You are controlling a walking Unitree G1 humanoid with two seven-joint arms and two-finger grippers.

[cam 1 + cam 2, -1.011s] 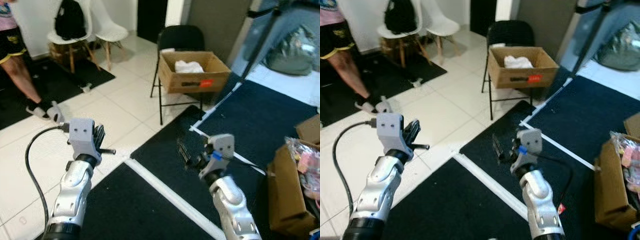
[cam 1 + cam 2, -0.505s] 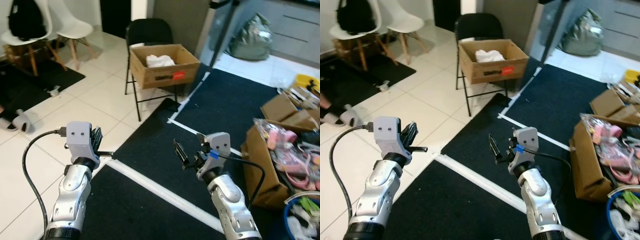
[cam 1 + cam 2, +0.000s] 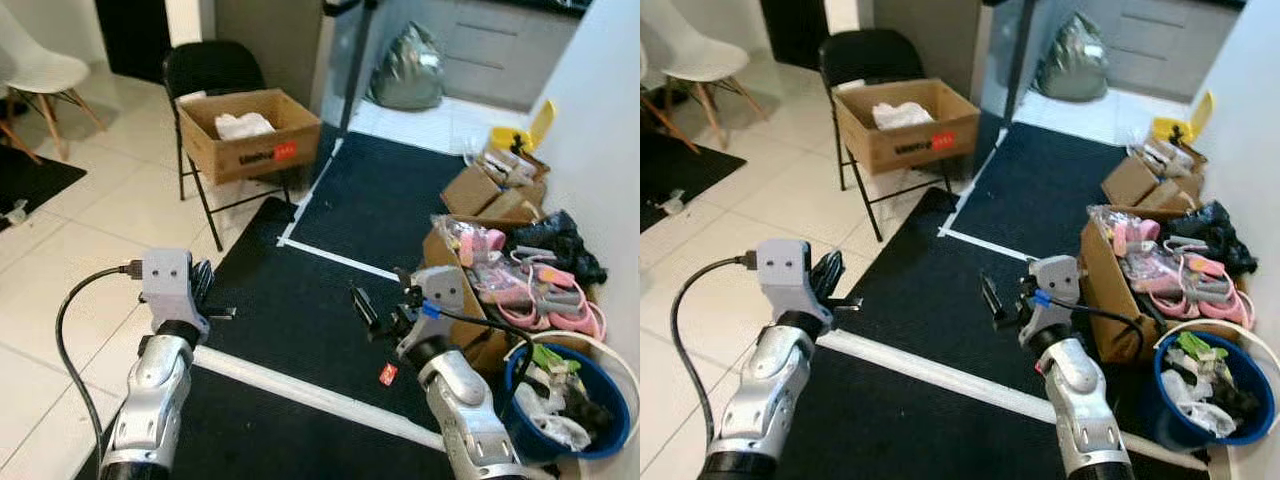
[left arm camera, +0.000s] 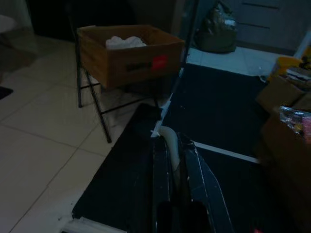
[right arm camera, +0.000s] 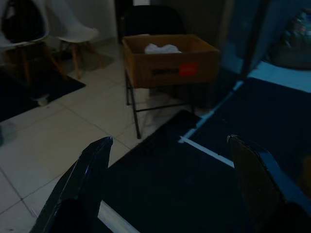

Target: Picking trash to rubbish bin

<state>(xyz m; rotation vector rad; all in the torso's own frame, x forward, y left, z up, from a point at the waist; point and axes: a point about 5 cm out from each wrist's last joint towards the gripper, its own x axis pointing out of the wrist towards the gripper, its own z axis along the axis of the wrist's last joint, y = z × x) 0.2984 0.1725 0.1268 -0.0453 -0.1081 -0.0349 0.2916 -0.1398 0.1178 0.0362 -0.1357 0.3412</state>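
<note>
I see the left gripper (image 4: 177, 160) with fingers pressed together, the right gripper (image 5: 170, 179) spread wide, the left holding a thin pale curved thing, the right empty. A small red wrapper (image 3: 388, 375) lies on the black mat (image 3: 400, 210) at 6 o'clock from the right gripper; the round blue plastic bin (image 3: 570, 400) full of rubbish sits at 3 o'clock.

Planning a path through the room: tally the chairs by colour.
Black chair: 1
White chairs: 2
Total: 3
</note>
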